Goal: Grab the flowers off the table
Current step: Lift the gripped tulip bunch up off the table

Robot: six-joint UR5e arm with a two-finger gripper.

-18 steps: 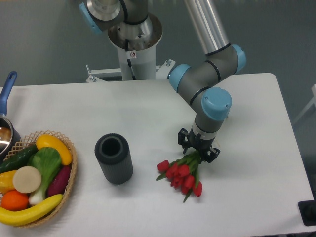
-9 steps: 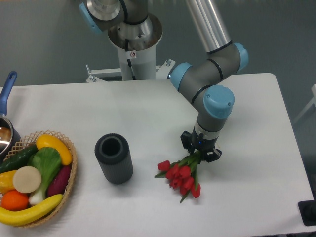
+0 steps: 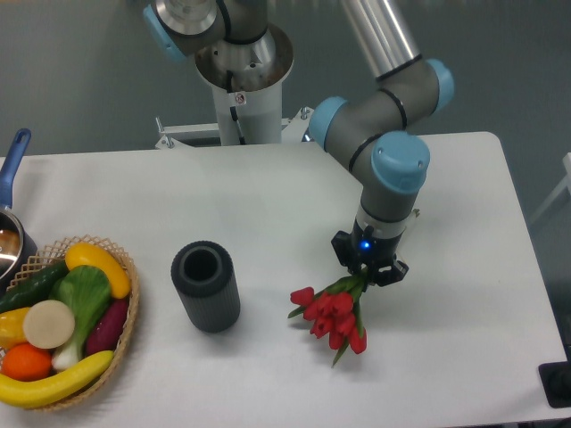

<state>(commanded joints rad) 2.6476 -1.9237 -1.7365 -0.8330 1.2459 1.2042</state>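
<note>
The flowers, a small bunch of red tulips with green stems, hang tilted from my gripper, heads down and to the left, close to the white table. The gripper is shut on the stem end of the bunch. I cannot tell whether the flower heads still touch the tabletop. The stem tips stick out behind the gripper.
A dark cylinder stands upright left of the flowers. A wicker basket of coloured fruit and vegetables sits at the left edge. A pot with a blue handle is at the far left. The robot base stands behind the table.
The gripper closed on the stems and moved slightly right and up. The bunch shifted a little to the right with it.
</note>
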